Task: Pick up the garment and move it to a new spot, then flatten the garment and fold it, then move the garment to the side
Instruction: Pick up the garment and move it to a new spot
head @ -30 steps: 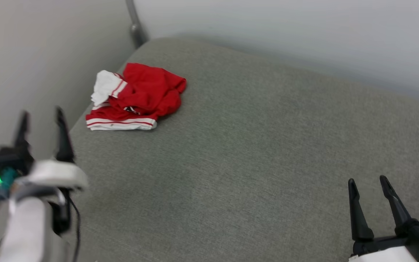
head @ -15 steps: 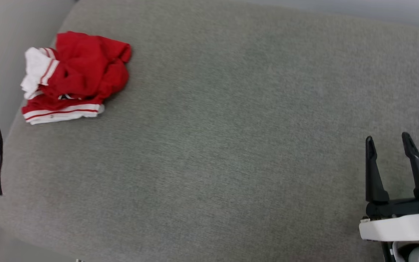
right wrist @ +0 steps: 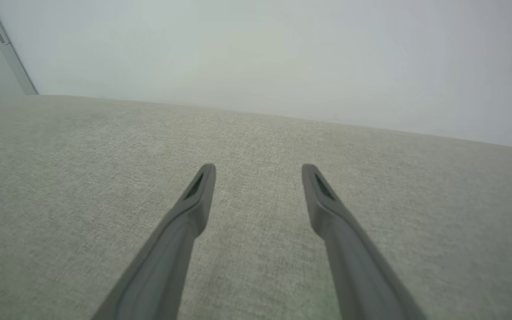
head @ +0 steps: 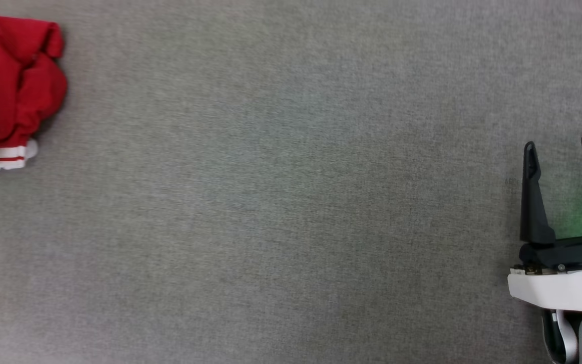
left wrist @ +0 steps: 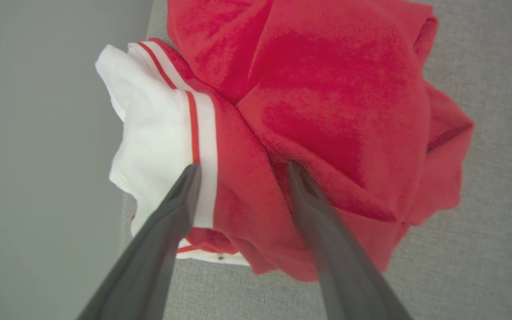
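The left hand (left wrist: 242,171) points down at the garment (left wrist: 327,111), a crumpled red T-shirt of soft cloth. Its two long dark fingers are spread wide, and nothing is between them yet. One fingertip lies over the red-and-white striped trim (left wrist: 192,129) beside the white short sleeve (left wrist: 149,133), and the other lies at a deep red fold. I cannot tell if the tips already touch the cloth or hang just above it.

The garment lies in a heap at the left edge of the grey fabric-covered worktop (head: 291,202), with a plain grey wall (left wrist: 38,155) just beside it. The right hand (head: 559,143) is well apart from it, at the right side of the worktop. Its fingers are also spread and hold nothing, and below them is only bare grey fabric.

In my judgement this is the first step, the pick-up, and the grasp is not yet made. The next move calls for the left hand to go down into the heap and press its fingers together on a thick fold, not only on the thin sleeve edge. Then it should lift the cloth free and carry it toward the open middle of the worktop, where there is room to flatten it.
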